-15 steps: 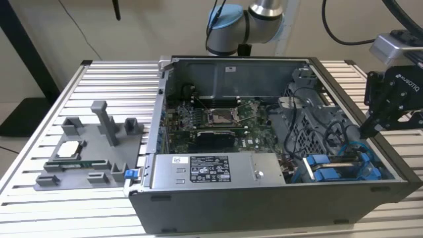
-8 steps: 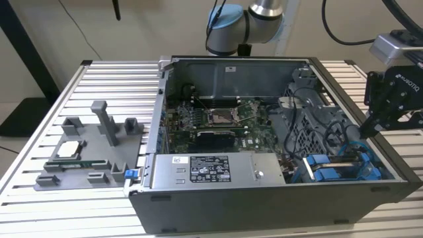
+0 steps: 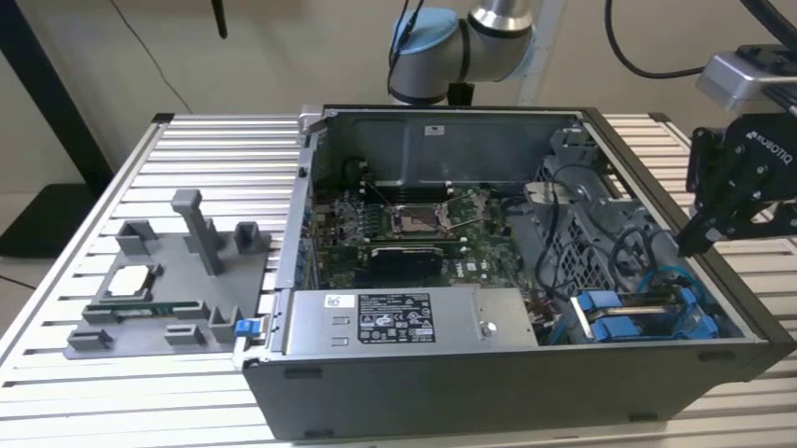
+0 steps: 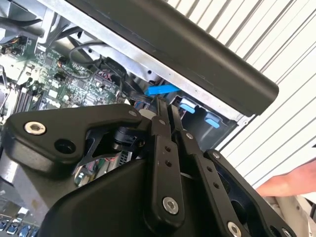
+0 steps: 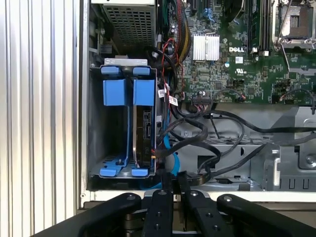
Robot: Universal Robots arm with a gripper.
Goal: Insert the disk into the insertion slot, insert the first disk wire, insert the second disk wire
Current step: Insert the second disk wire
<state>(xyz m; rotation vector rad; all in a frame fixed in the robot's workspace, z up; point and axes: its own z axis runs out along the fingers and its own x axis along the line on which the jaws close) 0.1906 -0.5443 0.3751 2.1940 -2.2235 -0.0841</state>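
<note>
one silver hard disk in a blue plastic carrier (image 5: 143, 133) sits inside the grey sheet-metal drive bay (image 5: 96, 140); the black gripper (image 5: 174, 177), fingers pressed together, hangs just outside that bay. wiring stage, i judge: approach square, gently.

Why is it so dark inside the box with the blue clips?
First wrist view: the insertion slot is shaded inside by its own walls, while the motherboard is evenly lit. Second wrist view: the black pincer looks dark against the bright slatted table. Exterior view: the computer case is dimmer inside than the table.
</note>
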